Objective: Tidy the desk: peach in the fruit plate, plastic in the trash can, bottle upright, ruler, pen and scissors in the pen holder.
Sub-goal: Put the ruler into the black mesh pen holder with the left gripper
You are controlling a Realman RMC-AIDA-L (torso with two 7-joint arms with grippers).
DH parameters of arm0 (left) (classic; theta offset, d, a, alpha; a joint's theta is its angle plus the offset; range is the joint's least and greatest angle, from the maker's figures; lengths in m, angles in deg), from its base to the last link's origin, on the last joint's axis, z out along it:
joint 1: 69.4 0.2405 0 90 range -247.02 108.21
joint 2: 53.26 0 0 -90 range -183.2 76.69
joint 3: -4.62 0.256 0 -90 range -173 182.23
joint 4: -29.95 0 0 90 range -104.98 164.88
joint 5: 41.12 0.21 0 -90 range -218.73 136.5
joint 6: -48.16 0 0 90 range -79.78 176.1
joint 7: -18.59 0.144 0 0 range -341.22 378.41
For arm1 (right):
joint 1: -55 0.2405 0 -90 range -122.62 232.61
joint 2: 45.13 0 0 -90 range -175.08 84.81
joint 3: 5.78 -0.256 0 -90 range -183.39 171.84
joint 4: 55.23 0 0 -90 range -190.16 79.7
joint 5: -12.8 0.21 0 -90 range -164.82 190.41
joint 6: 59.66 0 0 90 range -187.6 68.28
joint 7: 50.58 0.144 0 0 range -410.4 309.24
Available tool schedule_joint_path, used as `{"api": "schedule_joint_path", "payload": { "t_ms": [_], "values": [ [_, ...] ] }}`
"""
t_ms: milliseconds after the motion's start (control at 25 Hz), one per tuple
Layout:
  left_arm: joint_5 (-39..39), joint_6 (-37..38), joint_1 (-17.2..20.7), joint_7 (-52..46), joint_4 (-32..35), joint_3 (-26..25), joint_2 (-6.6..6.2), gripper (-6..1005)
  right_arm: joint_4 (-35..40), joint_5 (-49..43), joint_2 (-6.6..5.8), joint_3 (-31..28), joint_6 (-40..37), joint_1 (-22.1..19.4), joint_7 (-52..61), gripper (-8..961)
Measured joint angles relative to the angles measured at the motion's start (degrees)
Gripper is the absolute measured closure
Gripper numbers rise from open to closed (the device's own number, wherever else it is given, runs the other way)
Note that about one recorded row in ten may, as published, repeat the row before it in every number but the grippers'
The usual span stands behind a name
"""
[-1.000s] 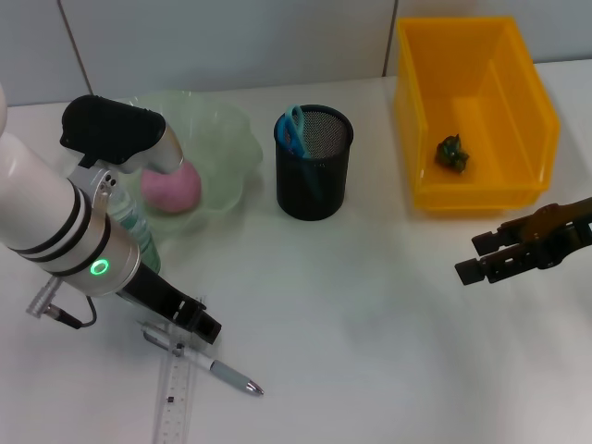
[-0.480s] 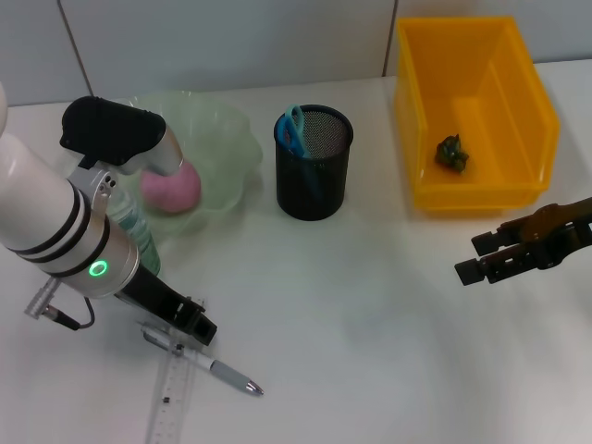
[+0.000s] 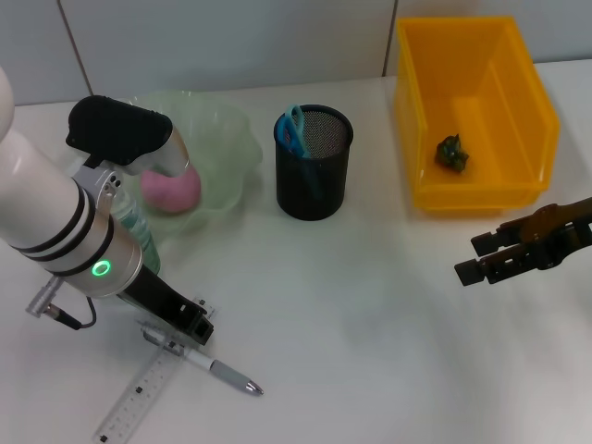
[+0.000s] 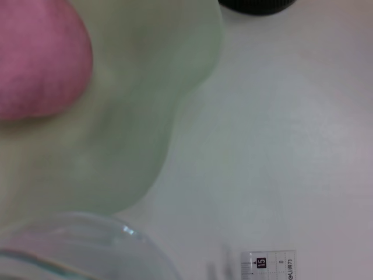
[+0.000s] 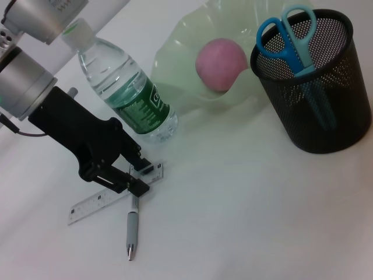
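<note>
On the desk (image 3: 370,314), left tool (image 3: 194,324) is pinching the ruler (image 3: 139,400).
Right tool (image 3: 481,259) is hovering open, empty, near the yellow bin.

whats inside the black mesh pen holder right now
Only the blue-handled scissors show in the pen holder, handles up, blades down along the mesh wall. The ruler and pen are still on the desk. The holder's floor is hidden.

A white tabletop (image 3: 370,314) runs back to a pale grey tiled wall (image 3: 231,42)
</note>
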Motion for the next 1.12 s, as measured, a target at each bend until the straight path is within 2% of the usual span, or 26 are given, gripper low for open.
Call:
{"api": "schedule_joint_path", "payload": {
  "t_ms": [240,440,640,960,1120],
  "values": [
    [0.0,0.22,-0.33,0.37,0.06,0.13,0.0,619,0.0,0.01,0.0,-0.55,-0.02,-0.01,0.0,115],
    [-0.26,0.74,-0.53,0.44,0.32,0.14,0.0,618,0.0,0.03,0.0,-0.61,-0.04,0.02,0.0,115],
    [-0.32,4.48,-1.02,0.56,2.47,-0.77,-0.09,618,0.0,0.07,0.0,-0.6,0.02,0.06,0.0,115],
    [-1.85,13.81,-3.01,1.36,7.21,-6.92,-0.27,618,-0.05,0.09,-0.01,-0.58,-0.02,0.47,-0.68,115],
    [-8.18,19.01,-4.72,2.8,8.44,-11.98,-0.38,618,-0.09,0.09,-0.01,-0.57,-0.03,0.34,-1.43,115]
  ]
}}
